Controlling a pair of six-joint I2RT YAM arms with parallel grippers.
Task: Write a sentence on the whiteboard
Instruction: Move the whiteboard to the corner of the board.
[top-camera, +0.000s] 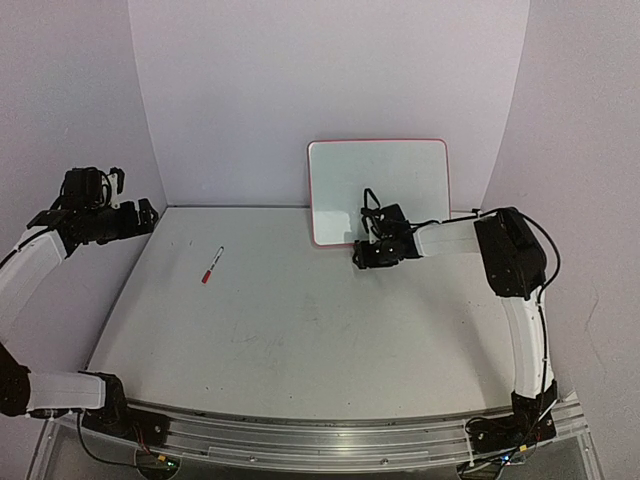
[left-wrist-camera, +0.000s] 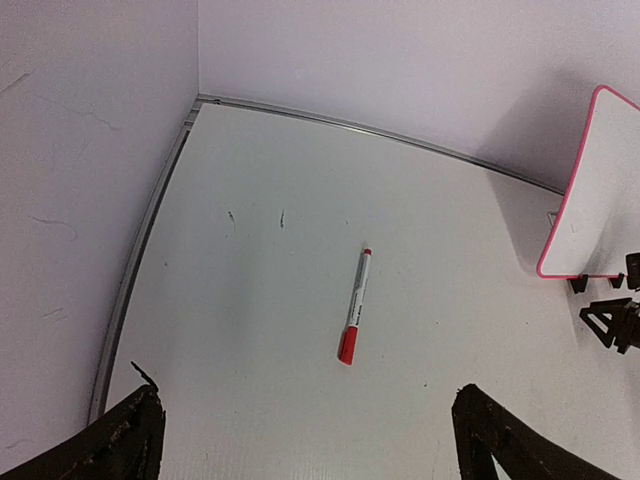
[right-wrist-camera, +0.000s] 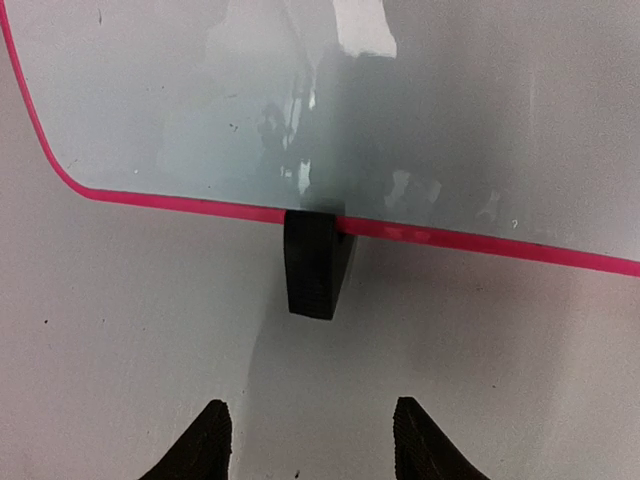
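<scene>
Whiteboard (top-camera: 378, 190) stood upright and blank, farthest back. Nearest, well to its left, the marker (top-camera: 211, 265) lay unheld. Farther left hung the left gripper (left-wrist-camera: 305, 425), jaws wide. Just before its clip foot (right-wrist-camera: 315, 265), the right gripper (right-wrist-camera: 310, 440), half-parted and empty, could knock that foot and topple the whiteboard.

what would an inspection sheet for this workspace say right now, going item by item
surface: white table, faint dark scuffs
job's things: whiteboard stands at the back on a black clip foot, blank; red-capped marker lies flat left of centre, untouched
clutter: nothing seen
grippers: left pincer open, raised at the left, holding nothing; right pincer low before the clip foot, fingers apart, nothing between them
cables: black cable loops along the right arm
surroundings: plain pale walls on three sides
</scene>
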